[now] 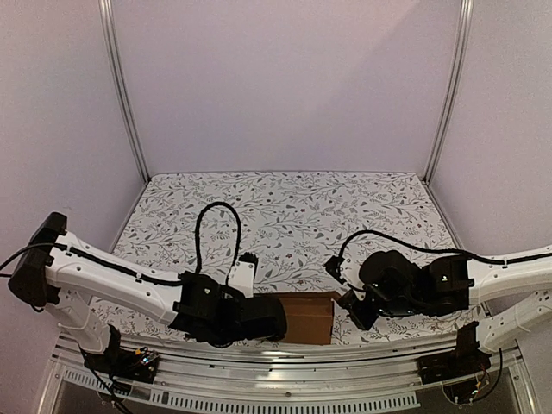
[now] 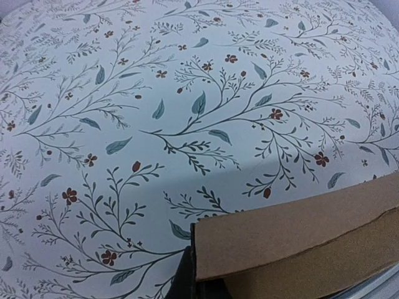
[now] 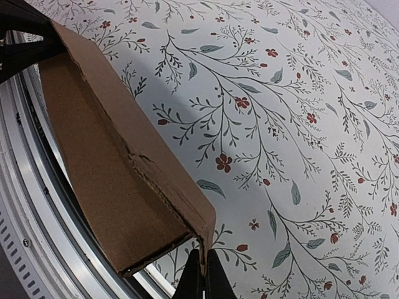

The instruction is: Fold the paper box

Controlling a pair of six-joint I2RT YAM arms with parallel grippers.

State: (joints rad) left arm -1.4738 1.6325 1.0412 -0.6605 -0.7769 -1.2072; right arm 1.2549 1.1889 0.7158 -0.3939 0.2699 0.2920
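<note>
The paper box (image 1: 307, 317) is plain brown cardboard, a small oblong shape held at the table's near edge between both arms. My left gripper (image 1: 274, 317) is shut on its left end. In the left wrist view the box (image 2: 299, 243) fills the lower right, its edge pinched at my left gripper (image 2: 198, 288). My right gripper (image 1: 347, 304) is shut on the right end. The right wrist view shows the box (image 3: 112, 156) running to the upper left, with a thin cardboard corner clamped in my right gripper (image 3: 204, 277).
The table wears a floral cloth (image 1: 302, 216). An aluminium rail (image 1: 276, 355) runs along the near edge, directly under the box, and shows as a metal rail (image 3: 31, 205) in the right wrist view. Pale walls and metal posts (image 1: 125, 95) enclose the back and sides.
</note>
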